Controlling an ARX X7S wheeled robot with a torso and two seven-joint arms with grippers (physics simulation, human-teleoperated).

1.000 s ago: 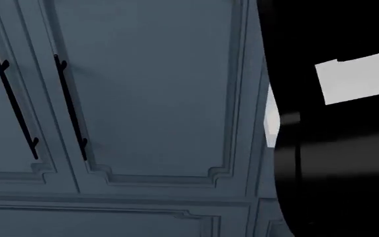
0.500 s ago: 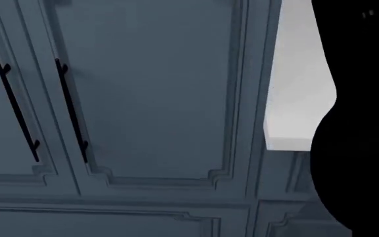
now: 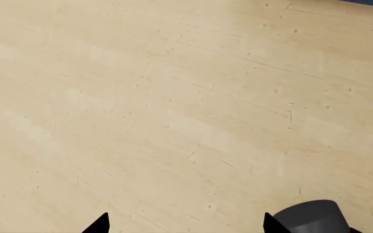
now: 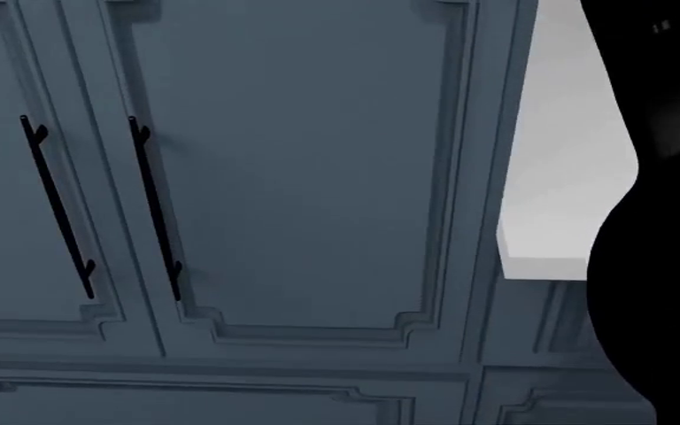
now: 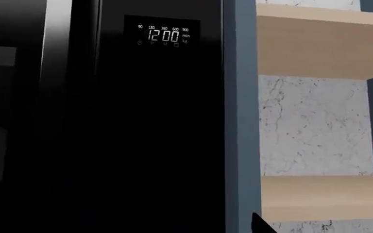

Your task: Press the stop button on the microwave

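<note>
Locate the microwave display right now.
Only the right wrist view shows it: the lit display reading 12:00 sits high on the black microwave front, just beside the blue cabinet edge that borders the wooden shelves.

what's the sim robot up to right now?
It is working toward pressing the microwave's stop button. The right wrist camera faces the black microwave close up, its display reading 12:00, wooden shelves beside it. No button is discernible. The left tool hangs open over wood flooring. The head camera sees cabinet doors, a white countertop edge and a large dark shape on the right.
</note>
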